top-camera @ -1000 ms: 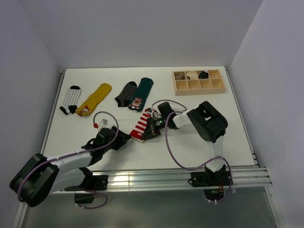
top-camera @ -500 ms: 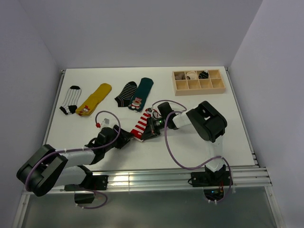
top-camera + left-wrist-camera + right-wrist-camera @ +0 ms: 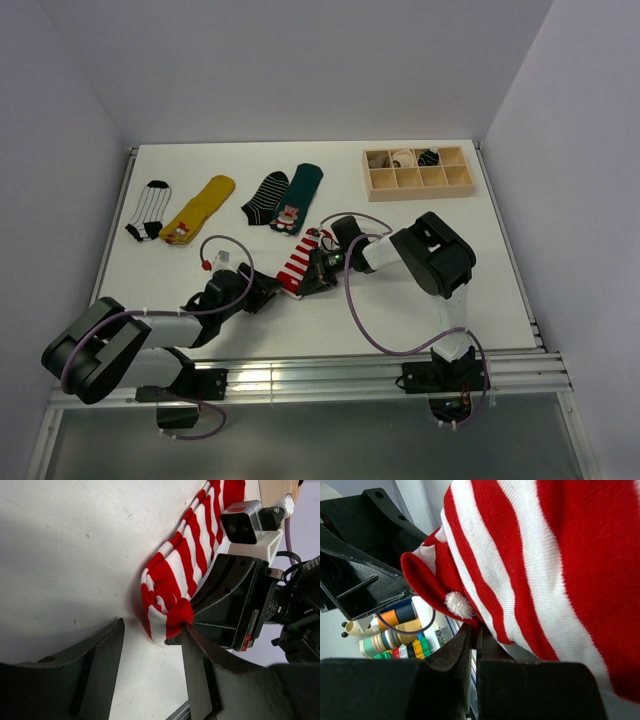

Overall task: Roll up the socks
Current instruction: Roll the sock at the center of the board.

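red-and-white striped fabric sock [image 3: 182,562] is lying on the white counter [image 3: 330,160] about mid-width, closer to the near edge than the far edge, running diagonally. its near end is bunching up into a small thick fold with a red flap and a white pompom on it.

right pincer [image 3: 474,642] is coming in low from the right-edge side. its two black fingers are pressed together and pinching the red edge of the folded near end, just below the pompom.

left pincer [image 3: 152,630] is reaching in from the near-left corner side. its fingers are spread, with the folded near end sitting at the gap between the tips. the fold is touching the finger on the right side of the left wrist view. the other finger is apart from it, with bare counter between. the two pincers are facing each other just across the fold.

four more socks are lying flat in a row toward the far-left corner:
- white sock with black stripes and black toe [image 3: 148,210], nearest the left edge
- mustard yellow sock [image 3: 203,205]
- black sock with thin white stripes [image 3: 266,196]
- dark green sock with a bear figure [image 3: 299,196], touching or just beside the black one; cannot tell which

light wooden compartment tray [image 3: 418,181] is sitting by the far-right corner, with rolled bundles in three of its far-row compartments.
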### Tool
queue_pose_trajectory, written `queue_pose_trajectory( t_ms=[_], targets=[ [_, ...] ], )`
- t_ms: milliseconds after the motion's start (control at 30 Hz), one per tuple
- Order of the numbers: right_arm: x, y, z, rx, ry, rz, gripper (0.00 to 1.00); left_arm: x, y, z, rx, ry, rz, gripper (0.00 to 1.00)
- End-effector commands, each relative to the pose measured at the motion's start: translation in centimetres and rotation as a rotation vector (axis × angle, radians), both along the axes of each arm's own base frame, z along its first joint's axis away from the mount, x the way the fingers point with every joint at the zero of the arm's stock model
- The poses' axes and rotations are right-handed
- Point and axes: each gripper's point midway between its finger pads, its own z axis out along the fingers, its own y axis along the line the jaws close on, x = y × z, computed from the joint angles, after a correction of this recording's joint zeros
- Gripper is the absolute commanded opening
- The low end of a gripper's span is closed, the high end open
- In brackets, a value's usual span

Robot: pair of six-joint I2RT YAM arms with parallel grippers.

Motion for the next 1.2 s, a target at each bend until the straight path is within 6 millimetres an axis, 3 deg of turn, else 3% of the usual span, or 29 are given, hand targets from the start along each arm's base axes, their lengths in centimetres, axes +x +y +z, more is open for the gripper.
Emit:
queue_pose_trajectory(
  t_ms=[0,133,433,733,967,1000,1067,1167],
  targets=[
    [0.5,0.4,-0.7,-0.026,-0.014,-0.005,0.0,0.0,-0.3,-0.1,-0.023,-0.01,-0.005,0.56],
    [0.3,0.4,-0.8,-0.028,-0.008,-0.003,0.0,0.2,-0.5,-0.1,-0.039,-0.022,-0.007,0.56],
    [0.5,0.6,-0.7,-0.034,-0.021,0.001,0.0,0.1,-0.2,-2.4,0.025,0.049,-0.001,0.51],
    [-0.1,0.6,-0.4,-0.066,-0.07,0.032,0.01,0.0,0.3,-4.7,0.102,0.137,0.016,0.33],
    [0.2,0.2,0.6,-0.132,-0.237,0.055,0.31,-0.2,0.3,-5.8,0.209,0.231,-0.02,0.16],
    [0.5,-0.1,1.2,-0.158,-0.28,0.043,0.34,-0.9,0.8,-6.4,0.251,0.267,-0.032,0.15],
    [0.7,-0.2,1.6,-0.188,-0.38,0.054,0.41,-0.3,0.4,-5.8,0.271,0.272,-0.045,0.14],
    [1.3,-0.6,2.7,-0.25,-0.535,0.04,0.44,-0.3,0.5,-5.5,0.337,0.309,-0.069,0.14]
  ],
)
